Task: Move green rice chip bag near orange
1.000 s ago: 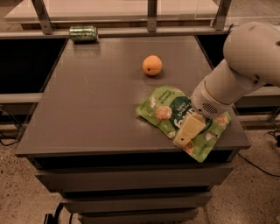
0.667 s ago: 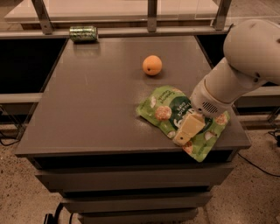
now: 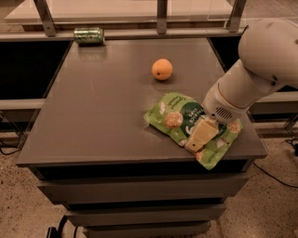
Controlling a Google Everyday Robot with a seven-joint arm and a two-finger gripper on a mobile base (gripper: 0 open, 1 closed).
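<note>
The green rice chip bag point(image 3: 179, 118) lies flat near the front right corner of the grey table point(image 3: 98, 107), its lower end hanging over the front edge. The orange point(image 3: 162, 69) sits on the table behind it, a short way up and to the left, apart from the bag. My gripper point(image 3: 201, 136) hangs from the white arm point(image 3: 258, 69) at the right and rests on the middle of the bag. Only one pale yellow finger shows, lying on the bag.
A small green can point(image 3: 88, 35) lies on its side at the table's far left corner. A metal rail point(image 3: 158, 14) and a light shelf run behind the table. Drawers sit below the front edge.
</note>
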